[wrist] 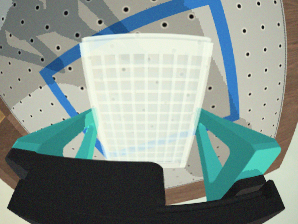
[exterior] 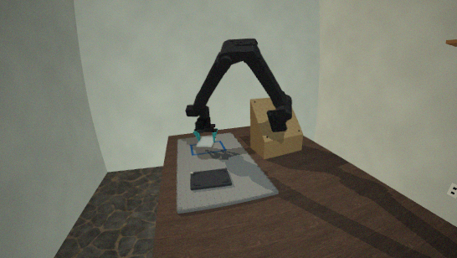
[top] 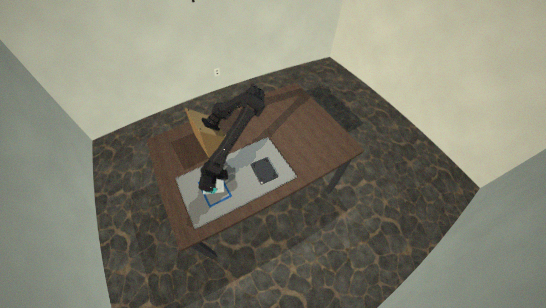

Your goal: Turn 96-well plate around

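End effector (wrist: 148,137) clenched on the plate (wrist: 147,99), teal fingers pressing its two long sides so the well grid faces up and stays level. Held just above the B1 outline (wrist: 220,43), not yet resting on it as far as can be told; the exterior view shows the plate (exterior: 205,141) at the far edge of that blue tape (exterior: 197,153), hanging low over it. Probably carried here to be set down and re-gripped, since a half turn in one wrist motion looks awkward for this arm. Cut corner not distinguishable at this resolution, so orientation cannot be told. Beyond B1, toward the front of the grey perforated deck (exterior: 184,201), the dark nest N1 (exterior: 210,179) vacant, well apart from B1. Behind and to the side of B1, a tan wedge block (exterior: 289,142) on the counter (exterior: 335,209), bearing the arm's base; not in the path between B1 and N1. Arm (exterior: 240,46) arched high over B1, its shadow across the deck. Nothing visible standing between B1 and N1; main risk judged to be a skewed set-down outside the tape.
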`<state>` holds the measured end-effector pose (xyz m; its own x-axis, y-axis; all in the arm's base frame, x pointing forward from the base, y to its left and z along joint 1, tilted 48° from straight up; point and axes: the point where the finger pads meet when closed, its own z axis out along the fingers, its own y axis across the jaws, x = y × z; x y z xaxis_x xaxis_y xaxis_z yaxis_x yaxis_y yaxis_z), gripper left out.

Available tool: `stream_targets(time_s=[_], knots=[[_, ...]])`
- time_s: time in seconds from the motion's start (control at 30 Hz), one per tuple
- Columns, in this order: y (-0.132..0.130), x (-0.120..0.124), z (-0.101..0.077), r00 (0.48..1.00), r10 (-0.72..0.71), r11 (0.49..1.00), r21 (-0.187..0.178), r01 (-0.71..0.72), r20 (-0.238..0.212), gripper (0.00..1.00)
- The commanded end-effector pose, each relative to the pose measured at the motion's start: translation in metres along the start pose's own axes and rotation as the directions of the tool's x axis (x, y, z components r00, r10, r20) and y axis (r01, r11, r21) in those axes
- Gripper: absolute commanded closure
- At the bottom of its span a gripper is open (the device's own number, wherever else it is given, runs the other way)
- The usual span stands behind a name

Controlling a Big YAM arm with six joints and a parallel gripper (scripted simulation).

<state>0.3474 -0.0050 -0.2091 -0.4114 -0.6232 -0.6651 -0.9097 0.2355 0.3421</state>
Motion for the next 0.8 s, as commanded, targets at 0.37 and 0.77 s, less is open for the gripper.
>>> stream_targets(time_s=[0.37, 0.77], knots=[[-0.001, -0.002, 0.012, 1.0, -0.003, 1.0, 0.003, 0.003, 0.0, 1.0], [-0.006, -0.003, 0.016, 1.0, -0.011, 1.0, 0.011, 0.011, -0.002, 1.0]])
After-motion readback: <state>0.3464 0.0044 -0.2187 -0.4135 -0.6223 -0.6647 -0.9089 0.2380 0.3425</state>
